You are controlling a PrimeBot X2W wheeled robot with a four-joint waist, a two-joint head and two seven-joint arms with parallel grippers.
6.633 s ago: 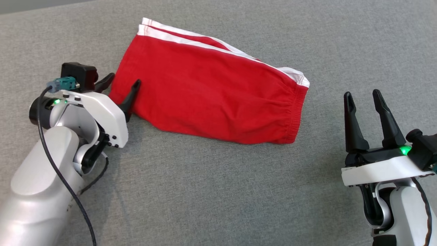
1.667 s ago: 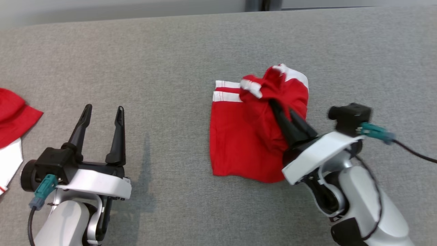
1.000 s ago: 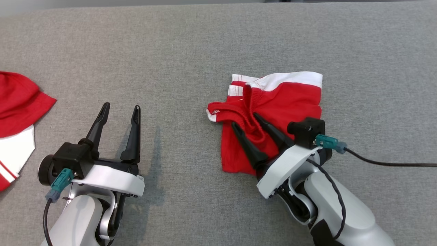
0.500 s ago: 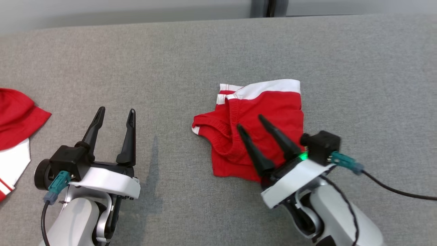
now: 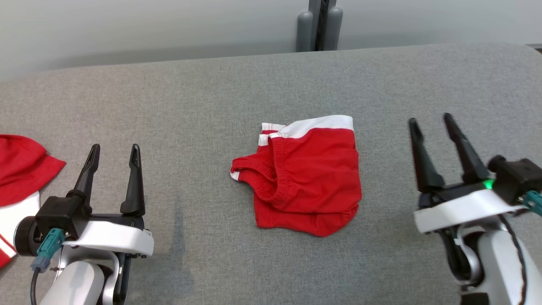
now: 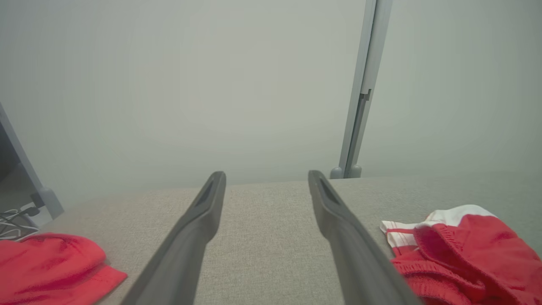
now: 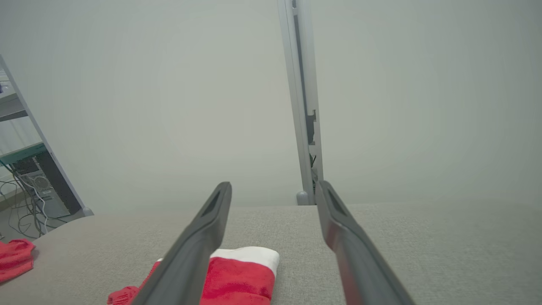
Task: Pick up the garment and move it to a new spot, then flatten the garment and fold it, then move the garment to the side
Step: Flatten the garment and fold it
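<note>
The garment [image 5: 309, 178], red shorts with white trim, lies folded on the grey table [image 5: 211, 97] at mid-view, its elastic waistband curling out on its left side. It also appears at the lower right of the left wrist view as the garment [image 6: 461, 254], and low in the right wrist view as the garment [image 7: 241, 275], partly behind a finger. My left gripper [image 5: 113, 151] stands open at the lower left, well left of the shorts. At the lower right my right gripper [image 5: 430, 120] is open too, off to the right of the shorts, holding nothing.
A second red and white garment [image 5: 21, 178] lies at the table's left edge, also seen as red cloth [image 6: 55, 262]. A grey post [image 5: 319, 25] stands behind the table's far edge against a pale wall. Shelving and cables [image 7: 29, 190] sit far left.
My right gripper has drawn back off the shorts to the right, leaving them lying free on the table. The head camera has tilted up, showing more wall. The left gripper has moved up and turned.
</note>
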